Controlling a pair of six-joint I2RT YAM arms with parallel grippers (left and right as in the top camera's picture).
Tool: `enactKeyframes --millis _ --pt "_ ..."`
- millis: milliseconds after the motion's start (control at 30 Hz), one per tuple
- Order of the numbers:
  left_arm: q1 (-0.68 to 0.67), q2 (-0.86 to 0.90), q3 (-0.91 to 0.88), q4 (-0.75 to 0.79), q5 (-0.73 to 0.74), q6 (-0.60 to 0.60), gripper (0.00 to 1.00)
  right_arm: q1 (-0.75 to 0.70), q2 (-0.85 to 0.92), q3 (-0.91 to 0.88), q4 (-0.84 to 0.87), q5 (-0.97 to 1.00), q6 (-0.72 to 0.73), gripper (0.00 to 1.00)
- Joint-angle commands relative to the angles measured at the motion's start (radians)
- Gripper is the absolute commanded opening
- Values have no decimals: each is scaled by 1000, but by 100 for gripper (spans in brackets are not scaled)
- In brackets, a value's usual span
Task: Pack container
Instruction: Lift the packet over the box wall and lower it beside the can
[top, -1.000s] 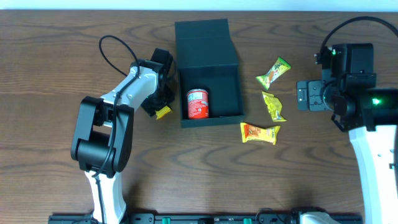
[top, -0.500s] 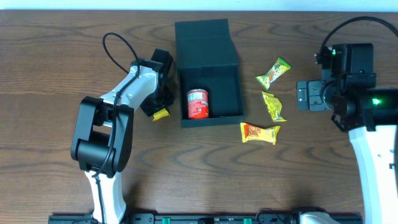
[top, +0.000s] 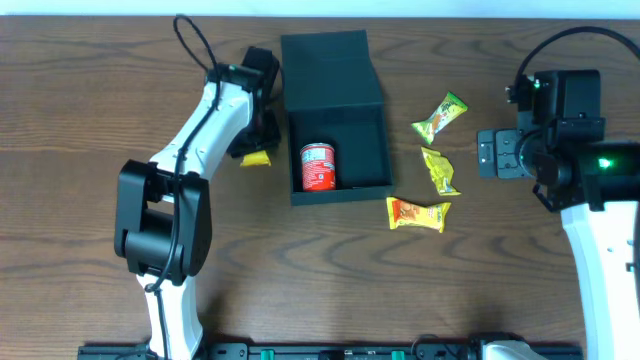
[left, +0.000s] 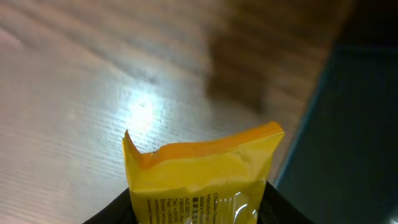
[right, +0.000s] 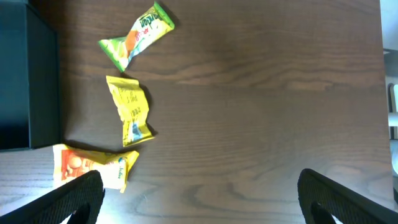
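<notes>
The left gripper (left: 198, 214) shows only as dark slivers either side of the yellow packet (left: 202, 168) it clamps. The packet's lower part runs off the frame, and its print is too small to read. Right of that gripper, the container (left: 348, 124) is blurred, as is the bench (left: 74, 81). The right gripper (right: 200, 183) has both fingers cropped, and one covers a corner of the orange packet (right: 78, 163).

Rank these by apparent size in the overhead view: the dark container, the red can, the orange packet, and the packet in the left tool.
1. container
2. orange packet and red can: about alike, so not ranked
3. held packet: smallest as seen, though partly hidden
</notes>
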Motion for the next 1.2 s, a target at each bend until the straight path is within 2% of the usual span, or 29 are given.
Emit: enactKeyframes --millis 0,200,400,533,633,800,1067,1167 --pt "2 18 83 -32 -28 119 34 -3 -1 10 -2 14 -9 99" --pt "-15 18 198 -68 -29 288 40 -3 -1 10 -1 14 -9 99" --pt "-49 18 246 -84 -35 380 39 -3 -1 10 3 14 -9 99" --pt "-92 18 267 -83 -58 493 39 -3 -1 10 7 13 -9 99" --pt "-136 18 271 -77 -114 615 39 -3 -1 10 6 13 -9 99" --pt "-198 18 271 -39 -119 800 39 -3 -1 10 6 13 -9 99" --pt "-235 18 271 73 -97 1034 40 -3 -1 10 -6 14 -9 99" --pt "-233 18 270 77 -52 1158 42 -3 -1 10 -12 14 -9 99"
